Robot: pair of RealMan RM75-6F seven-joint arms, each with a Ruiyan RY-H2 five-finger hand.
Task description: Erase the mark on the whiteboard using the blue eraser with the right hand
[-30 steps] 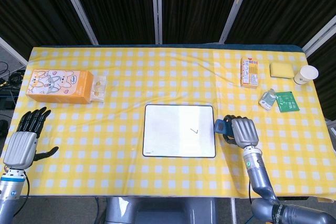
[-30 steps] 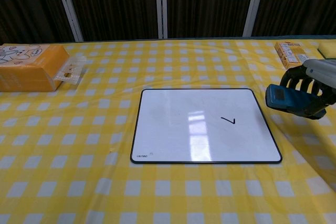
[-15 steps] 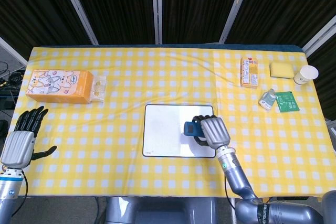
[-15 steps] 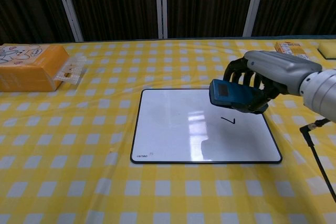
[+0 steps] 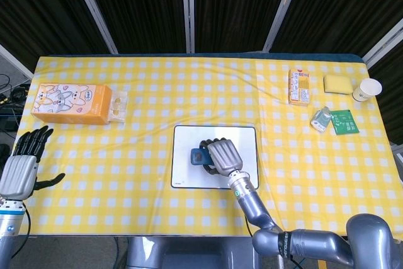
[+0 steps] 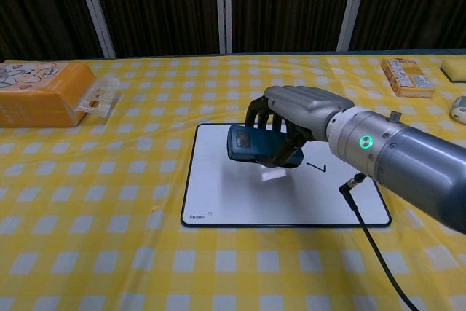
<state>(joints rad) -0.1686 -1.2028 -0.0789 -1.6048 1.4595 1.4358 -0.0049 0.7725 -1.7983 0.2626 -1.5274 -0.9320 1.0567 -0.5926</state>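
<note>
Fingers of your right robot hand wrap the blue eraser, holding it above the whiteboard, over the board's upper middle. In the chest view the black mark sits at about 3 o'clock from the eraser, near it but uncovered; the head view hides the mark behind your arm. Your left robot hand hangs at the counter's 8 o'clock edge, holding nothing, fingers spread. An orange box with a clear packet just beside it lies at 10 o'clock of the whiteboard. Toward 2 o'clock lie a snack box, a yellow sponge, a paper cup and a green packet.
</note>
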